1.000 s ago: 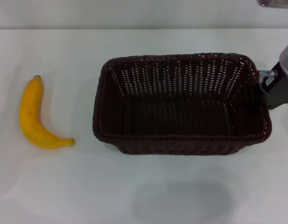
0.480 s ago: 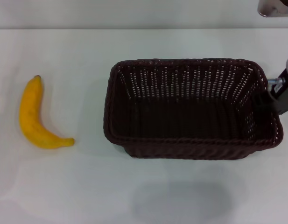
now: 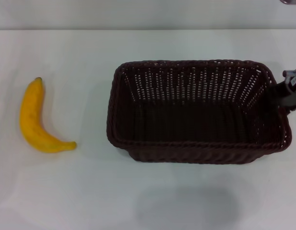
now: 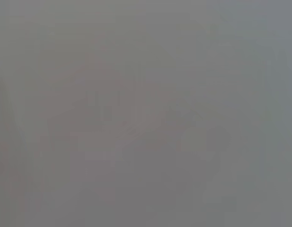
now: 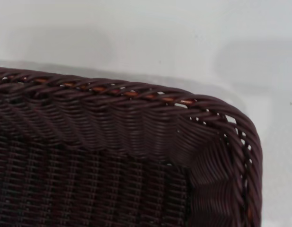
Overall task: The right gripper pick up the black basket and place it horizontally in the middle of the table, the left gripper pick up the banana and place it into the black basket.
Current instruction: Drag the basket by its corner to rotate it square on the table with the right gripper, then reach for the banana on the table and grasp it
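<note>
Head view: large dark brown-black woven wicker basket [image 3: 195, 112] sits long side across, right of centre on the plain white table [image 3: 148, 191]. Compared with a second ago it has shifted toward the robot's right and squared up; over the last half second it has not moved. Right gripper [image 3: 291, 88], a dark arm end with a small silver fitting, shows only at the right edge beside the basket's right wall, farther out than half a second ago. Its fingers are opening; cannot tell whether it touches the rim. Likely reading: basket placement done or nearly so, right arm backing off.

Curved yellow banana [image 3: 36, 120] lies flat, well apart from the basket on the left, untouched. Left gripper out of sight; its wrist view shows featureless grey. Banana pick not yet begun.

Right wrist view: braided rim corner of the basket [image 5: 136, 156], close up.
</note>
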Tool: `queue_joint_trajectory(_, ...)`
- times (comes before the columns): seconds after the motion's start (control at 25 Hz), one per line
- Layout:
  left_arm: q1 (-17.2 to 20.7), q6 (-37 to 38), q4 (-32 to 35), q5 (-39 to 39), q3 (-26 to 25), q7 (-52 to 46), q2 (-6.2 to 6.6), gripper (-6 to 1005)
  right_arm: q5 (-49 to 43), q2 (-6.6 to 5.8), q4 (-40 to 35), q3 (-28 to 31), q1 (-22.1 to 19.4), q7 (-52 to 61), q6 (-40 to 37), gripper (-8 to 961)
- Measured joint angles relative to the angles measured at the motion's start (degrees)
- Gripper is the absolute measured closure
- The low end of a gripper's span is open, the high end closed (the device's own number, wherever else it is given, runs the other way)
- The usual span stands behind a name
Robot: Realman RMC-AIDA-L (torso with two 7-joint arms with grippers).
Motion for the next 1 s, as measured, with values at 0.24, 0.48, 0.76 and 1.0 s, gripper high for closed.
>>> queue_joint_trajectory(0.24, 0.36, -0.15, 0.00, 0.06, 0.00, -0.16, -0.25, 124, -0.09, -1.35, -8.98, 2.27, -1.05, 0.01, 2.34, 471)
queue_joint_trajectory(0.48, 0.79, 0.05, 0.00, 1.89, 0.53, -1.82, -0.48, 124, -2.76, -1.11, -16.56, 5.25, -6.29, -6.03, -4.26, 471)
queue_joint_trajectory(0.76, 4.72, 3.72, 8.91, 12.50, 0.66, -19.56, -0.96, 124, 1.16, 0.62, -18.66, 6.72, -20.38, -25.31, -30.55, 471)
queue_joint_trajectory(1.0, 8.87, 18.39, 26.42, 30.58, 0.71, -42.47, -2.90, 124, 26.45, 0.28, -8.42, 7.12, -30.77, -54.31, -57.52, 471)
